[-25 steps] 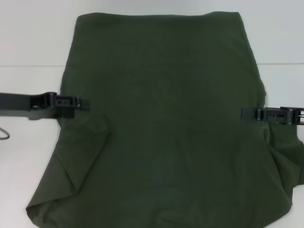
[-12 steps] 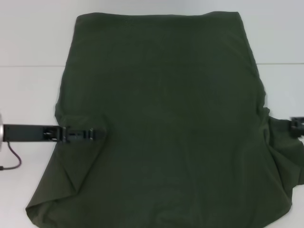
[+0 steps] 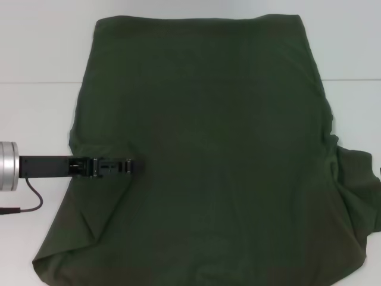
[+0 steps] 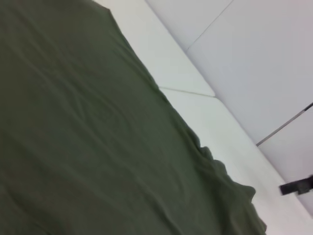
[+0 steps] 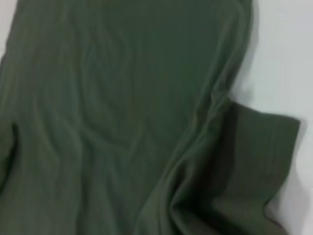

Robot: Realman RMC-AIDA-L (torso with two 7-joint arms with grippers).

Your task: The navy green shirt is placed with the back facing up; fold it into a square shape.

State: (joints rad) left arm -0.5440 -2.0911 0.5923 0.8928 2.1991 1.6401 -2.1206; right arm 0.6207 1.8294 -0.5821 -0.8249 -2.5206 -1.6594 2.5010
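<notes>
The navy green shirt [image 3: 220, 155] lies spread on the white table, plain side up, with no lettering showing. Its left sleeve area [image 3: 95, 196] forms a creased flap. Its right sleeve [image 3: 356, 182] sticks out sideways, rumpled. My left gripper [image 3: 136, 167] reaches in from the left, low over the shirt's left part at the sleeve seam. My right gripper is out of the head view. A small dark part that seems to be the right gripper [image 4: 297, 186] shows in the left wrist view beyond the shirt's far edge. The right wrist view shows the shirt [image 5: 122, 98] and the rumpled sleeve [image 5: 254, 161].
The white table [image 3: 36, 107] has bare surface to the left and right of the shirt. A black cable [image 3: 27, 205] loops off my left arm near the left edge. A seam line crosses the table behind the shirt [image 3: 41, 82].
My left gripper moved nearer and inward onto the shirt's left sleeve seam. My right gripper drew back off the shirt's right edge and left the head view.
</notes>
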